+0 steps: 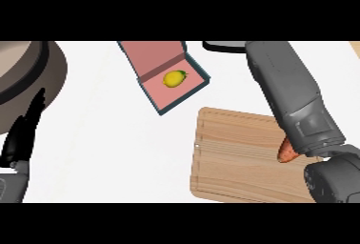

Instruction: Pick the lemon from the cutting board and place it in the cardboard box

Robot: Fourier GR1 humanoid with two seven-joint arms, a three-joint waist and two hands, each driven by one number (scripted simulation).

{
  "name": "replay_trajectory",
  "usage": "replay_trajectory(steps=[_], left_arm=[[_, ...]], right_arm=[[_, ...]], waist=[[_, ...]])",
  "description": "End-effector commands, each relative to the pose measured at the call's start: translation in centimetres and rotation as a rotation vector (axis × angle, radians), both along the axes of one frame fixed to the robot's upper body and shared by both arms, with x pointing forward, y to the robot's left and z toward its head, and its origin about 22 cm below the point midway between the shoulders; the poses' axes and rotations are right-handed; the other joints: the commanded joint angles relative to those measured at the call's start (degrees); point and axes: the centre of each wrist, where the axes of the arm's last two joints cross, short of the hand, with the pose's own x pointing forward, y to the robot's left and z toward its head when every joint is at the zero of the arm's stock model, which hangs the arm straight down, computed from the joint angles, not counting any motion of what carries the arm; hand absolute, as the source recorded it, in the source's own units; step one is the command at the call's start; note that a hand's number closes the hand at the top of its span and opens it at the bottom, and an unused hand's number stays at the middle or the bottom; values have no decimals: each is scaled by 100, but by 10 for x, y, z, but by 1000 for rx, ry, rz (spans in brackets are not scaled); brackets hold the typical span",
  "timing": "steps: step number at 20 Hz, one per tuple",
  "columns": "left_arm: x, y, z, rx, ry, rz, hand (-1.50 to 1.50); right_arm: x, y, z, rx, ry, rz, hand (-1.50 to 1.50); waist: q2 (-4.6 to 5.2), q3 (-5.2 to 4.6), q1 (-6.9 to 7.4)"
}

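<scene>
The yellow lemon (174, 78) lies inside the open cardboard box (156, 57), which is pink inside with dark teal edges and sits at the top centre. The wooden cutting board (235, 157) is at the lower right, below the box. My right forearm stretches from the lower right across the board's right side up to the top edge. My right hand (221, 46) is out of view past that edge. At the left edge my left hand (25, 128) rests open with its fingers up.
An orange-red vegetable (287, 151) lies on the board's right part, half hidden under my right forearm. A large round brown-and-grey vessel (32, 66) fills the top left corner. White counter (105, 152) spreads between the left hand and the board.
</scene>
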Motion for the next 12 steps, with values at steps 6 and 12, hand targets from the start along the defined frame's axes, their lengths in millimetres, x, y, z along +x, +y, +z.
replay_trajectory(steps=[6,12], left_arm=[[-12,21,-3,-7,12,21,0],[-25,-2,-3,1,11,29,0]], right_arm=[[-7,-97,-14,-47,28,-10,-150],[-25,-157,-26,-84,104,50,-150]], waist=[[-94,-2,-234],[-93,2,-195]])
